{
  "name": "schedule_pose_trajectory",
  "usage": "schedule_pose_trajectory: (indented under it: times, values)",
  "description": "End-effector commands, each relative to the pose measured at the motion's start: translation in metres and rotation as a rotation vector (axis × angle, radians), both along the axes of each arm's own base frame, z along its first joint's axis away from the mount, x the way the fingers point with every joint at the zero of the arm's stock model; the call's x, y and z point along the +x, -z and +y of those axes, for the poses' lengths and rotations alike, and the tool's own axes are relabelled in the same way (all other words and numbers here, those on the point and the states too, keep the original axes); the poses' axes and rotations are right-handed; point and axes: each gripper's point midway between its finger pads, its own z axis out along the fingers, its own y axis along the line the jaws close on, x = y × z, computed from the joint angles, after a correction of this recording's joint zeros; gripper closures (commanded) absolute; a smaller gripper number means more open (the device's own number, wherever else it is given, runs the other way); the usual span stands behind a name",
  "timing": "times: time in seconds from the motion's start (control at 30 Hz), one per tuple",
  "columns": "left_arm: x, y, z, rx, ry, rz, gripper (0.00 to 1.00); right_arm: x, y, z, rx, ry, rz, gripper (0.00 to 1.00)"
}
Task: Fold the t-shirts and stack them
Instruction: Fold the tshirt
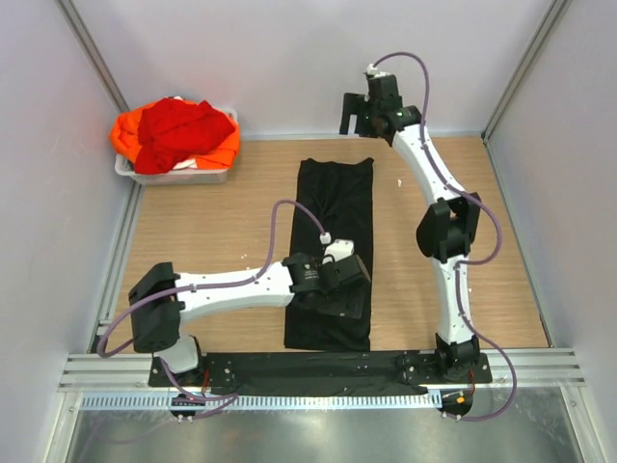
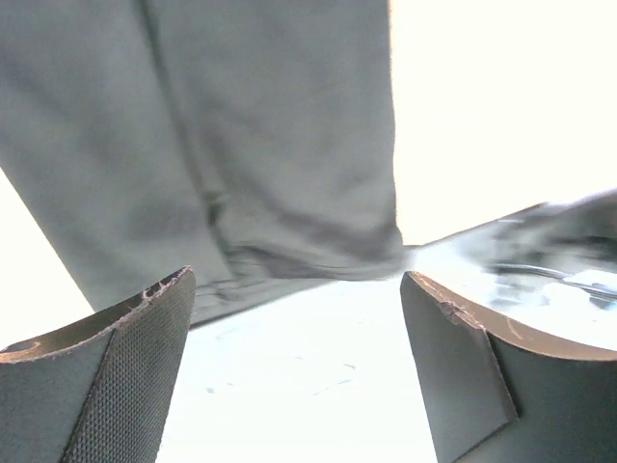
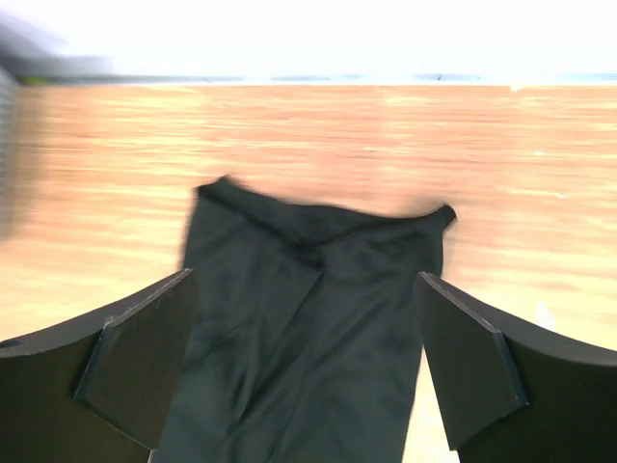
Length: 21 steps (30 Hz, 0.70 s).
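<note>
Our left gripper (image 2: 299, 357) stands released, fingers wide apart with nothing between them, low over the near half of the black t-shirt (image 1: 333, 212). Its arm lies almost flat, stretched from the base rightward across the table (image 1: 212, 231). Our right gripper (image 3: 304, 357) is likewise spread and empty, raised above the shirt's far end, its arm reaching long toward the back wall. The black shirt lies as a long narrow strip down the table's middle. The red t-shirt (image 1: 178, 130) and orange t-shirt (image 1: 123, 137) sit heaped in the white tub (image 1: 183, 177) at the far left corner
</note>
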Motion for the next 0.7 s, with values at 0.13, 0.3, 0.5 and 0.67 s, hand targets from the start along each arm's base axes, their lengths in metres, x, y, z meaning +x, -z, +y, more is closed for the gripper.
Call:
schedule_pose_trajectory:
  times: [0.13, 0.3, 0.5, 0.67]
  values:
    - [0.016, -0.087, 0.036, -0.084, -0.041, -0.177, 0.06, -0.126, -0.102, -0.032, 0.083, 0.089, 0.011, 0.00]
    - [0.013, -0.074, 0.097, -0.070, -0.130, -0.193, 0.04, -0.270, -0.058, -0.035, 0.136, 0.142, 0.116, 0.00]
    - [0.001, -0.045, 0.132, -0.121, -0.203, -0.157, 0.03, -0.402, 0.036, -0.019, 0.263, 0.188, 0.276, 0.05]
    - [-0.011, -0.008, 0.145, -0.132, -0.233, -0.108, 0.05, -0.475, 0.100, -0.004, 0.179, 0.105, 0.401, 0.14]
